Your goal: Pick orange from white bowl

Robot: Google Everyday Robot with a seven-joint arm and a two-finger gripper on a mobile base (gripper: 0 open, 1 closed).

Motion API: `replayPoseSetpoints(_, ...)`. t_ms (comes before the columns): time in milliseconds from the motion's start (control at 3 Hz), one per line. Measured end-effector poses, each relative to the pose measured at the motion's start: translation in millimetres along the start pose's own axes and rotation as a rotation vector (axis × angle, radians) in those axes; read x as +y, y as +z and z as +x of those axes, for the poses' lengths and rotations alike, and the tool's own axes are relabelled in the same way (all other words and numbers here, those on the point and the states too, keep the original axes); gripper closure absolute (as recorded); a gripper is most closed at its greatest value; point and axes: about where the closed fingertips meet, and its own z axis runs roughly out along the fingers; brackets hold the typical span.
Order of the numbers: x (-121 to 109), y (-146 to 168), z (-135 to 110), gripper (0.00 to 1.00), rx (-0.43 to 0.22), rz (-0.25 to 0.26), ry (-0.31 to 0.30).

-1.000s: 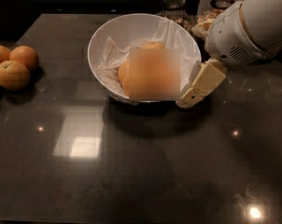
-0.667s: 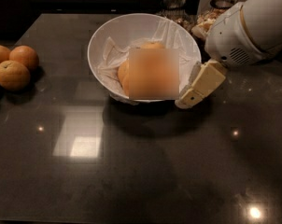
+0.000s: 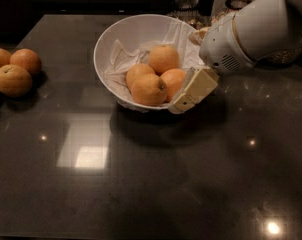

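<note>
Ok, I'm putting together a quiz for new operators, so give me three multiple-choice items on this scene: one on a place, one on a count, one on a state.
1. Where is the gripper?
A at the far left of the view
B at the right rim of the white bowl
C at the bottom of the view

2. How many oranges lie in the white bowl?
A two
B four
C six

3. The oranges in the bowl are:
A sliced
B peeled
C whole, unpeeled

Answers: B, the gripper shows at the rim's right side; B, four lie on the paper; C, every visible peel is unbroken.
</note>
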Motion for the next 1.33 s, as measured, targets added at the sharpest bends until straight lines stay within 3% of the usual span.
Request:
replayPoseSetpoints(333, -4.8, 14.1, -4.2, 0.00, -0.013, -0.019, -0.006)
replayPoseSetpoints(667, -5.3, 22.3, -9.3, 0.18, -0.026, -0.039, -0.016)
replayPoseSetpoints(1333, 3.4, 37.0, -23.1, 0.26, -0.068, -0.082, -0.080)
